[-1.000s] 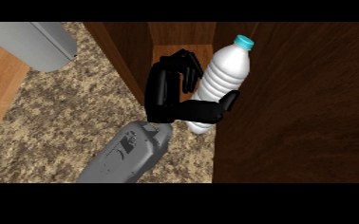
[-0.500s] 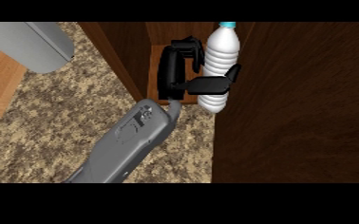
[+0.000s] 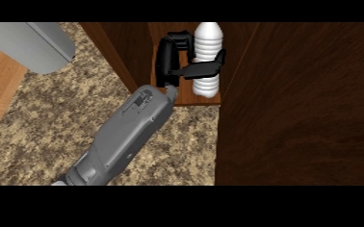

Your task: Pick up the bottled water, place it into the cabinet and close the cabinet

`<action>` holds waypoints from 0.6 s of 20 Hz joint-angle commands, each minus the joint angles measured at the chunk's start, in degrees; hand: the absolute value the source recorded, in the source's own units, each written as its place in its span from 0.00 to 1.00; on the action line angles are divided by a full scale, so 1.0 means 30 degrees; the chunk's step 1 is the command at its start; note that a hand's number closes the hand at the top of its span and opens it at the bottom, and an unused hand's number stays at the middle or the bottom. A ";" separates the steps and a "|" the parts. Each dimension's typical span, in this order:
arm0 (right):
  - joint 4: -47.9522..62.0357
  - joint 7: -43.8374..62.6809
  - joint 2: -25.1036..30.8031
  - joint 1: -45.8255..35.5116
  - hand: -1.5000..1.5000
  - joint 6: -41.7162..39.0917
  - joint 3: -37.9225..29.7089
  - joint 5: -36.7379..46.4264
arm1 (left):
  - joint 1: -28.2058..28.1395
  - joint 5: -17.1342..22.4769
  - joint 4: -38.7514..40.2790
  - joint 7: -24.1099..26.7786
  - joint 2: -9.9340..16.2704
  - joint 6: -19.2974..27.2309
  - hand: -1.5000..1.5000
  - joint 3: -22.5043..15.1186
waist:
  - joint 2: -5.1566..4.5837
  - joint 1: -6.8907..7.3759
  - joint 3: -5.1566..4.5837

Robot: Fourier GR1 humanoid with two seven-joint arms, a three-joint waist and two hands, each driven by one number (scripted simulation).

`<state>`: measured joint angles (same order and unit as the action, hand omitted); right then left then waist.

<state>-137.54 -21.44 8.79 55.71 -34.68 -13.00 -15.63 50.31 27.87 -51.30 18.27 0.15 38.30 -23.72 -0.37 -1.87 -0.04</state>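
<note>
Forearm (image 3: 124, 137) and one black hand reached from the lower left into the open cabinet, bottled water gripped.

Nearest the lower edge, a single grey forearm crossed the speckled counter (image 3: 43, 125) diagonally toward upper centre; which arm it was could not be told. Its hand (image 3: 174, 57) was curled round one bottled water (image 3: 206, 60), thumb wrapped across the ribbed body, the bottle upright just above the cabinet floor (image 3: 192, 97) in the narrow opening. No label or writing could be read on the bottle, and its cap was cut off at the frame top. Left stood the cabinet's side wall (image 3: 121, 53); right, one dark door (image 3: 292, 106) hemmed the bottle closely. A grey object (image 3: 43, 45) sat at upper left, well apart.
</note>
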 commanded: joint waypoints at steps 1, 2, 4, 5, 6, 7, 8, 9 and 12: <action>-0.0789 0.0765 0.0201 -0.0087 0.00 -0.0300 -0.0442 -0.2762 | 0.0466 0.1586 0.1333 0.1307 -0.0047 0.0494 1.00 -0.0078 | -0.0043 -0.0237 0.0001; -0.1421 0.0988 0.0075 -0.0051 0.00 -0.0157 -0.0144 -0.2430 | 0.0967 0.1271 0.2634 0.1694 -0.0047 -0.0555 1.00 0.1434 | -0.0090 -0.0147 -0.0006; -0.1171 0.1060 0.0489 0.0091 0.00 -0.0327 -0.0945 -0.3346 | 0.1324 0.1648 0.3316 0.2321 -0.0048 -0.0645 1.00 0.1634 | -0.0100 -0.0235 -0.0006; -0.1117 0.0706 0.0052 0.0010 0.00 -0.0527 -0.0273 -0.2347 | 0.1642 0.1734 0.4196 0.2687 -0.0048 -0.0850 1.00 0.1905 | -0.0108 -0.0330 -0.0004; -0.0006 0.0691 0.0641 -0.0981 0.00 -0.0372 -0.1263 -0.3286 | 0.1271 0.2272 0.3788 0.2843 -0.0048 -0.1047 1.00 0.1304 | -0.0086 -0.0187 0.0003; -0.0737 0.0818 -0.0305 -0.0427 0.00 -0.0441 0.0348 -0.1693 | 0.2756 0.1723 0.5166 0.2805 -0.0049 -0.0496 1.00 0.2031 | -0.0111 -0.0341 0.0001; -0.1103 0.0306 -0.0166 0.0386 0.00 -0.1024 -0.0315 -0.2371 | 0.2050 0.1755 0.5498 0.3495 -0.0049 -0.1163 1.00 0.1893 | -0.0068 -0.0407 -0.0002; -0.1525 0.1154 -0.0432 -0.0218 0.00 -0.0312 0.0387 -0.1907 | 0.1777 0.1279 0.5941 0.3837 -0.0049 -0.1634 1.00 0.2154 | -0.0081 -0.0075 -0.0007; -0.0397 0.0914 0.0545 -0.0943 0.00 -0.0476 -0.0855 -0.3014 | 0.3944 0.0436 0.8081 0.3327 -0.0049 -0.0808 1.00 0.1603 | -0.0192 -0.0349 0.0009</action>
<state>-136.20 -20.99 9.19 53.98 -36.50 -14.13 -18.26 58.17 31.15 -33.33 27.58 0.03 35.19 -18.12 -0.71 -2.67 -0.04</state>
